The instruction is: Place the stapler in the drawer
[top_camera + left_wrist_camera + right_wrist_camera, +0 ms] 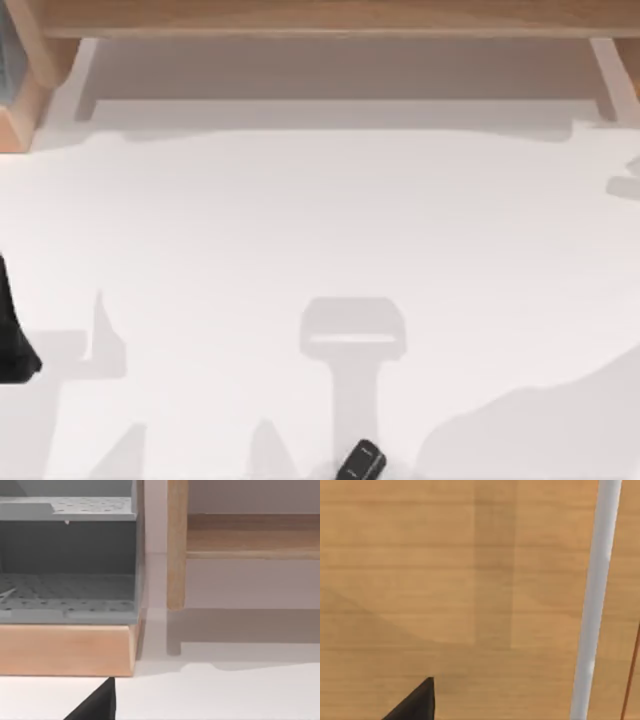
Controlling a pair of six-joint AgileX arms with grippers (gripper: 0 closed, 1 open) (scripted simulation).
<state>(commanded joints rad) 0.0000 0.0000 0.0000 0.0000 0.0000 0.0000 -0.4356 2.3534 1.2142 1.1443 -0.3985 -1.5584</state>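
The stapler (pixel 361 461), small, black and oblong with a pale mark on top, lies tilted on the white table at the front edge, slightly right of centre, with nothing near it. A black part of my left arm (pixel 12 340) shows at the table's left edge. A dark corner of the left gripper (pixel 96 704) points at a grey shelved box on a wooden base. A dark corner of the right gripper (pixel 416 704) hangs close to a wooden panel (pixel 445 580) crossed by a white bar (pixel 595 600). I cannot tell which part is the drawer.
A long wooden structure (pixel 320 18) spans the table's back edge, with pale uprights (pixel 83 75) at each end. The grey box with perforated floors (pixel 70 587) stands at the back left, next to a wooden post (pixel 176 545). Shadows of the arms fall across the white tabletop (pixel 320 230).
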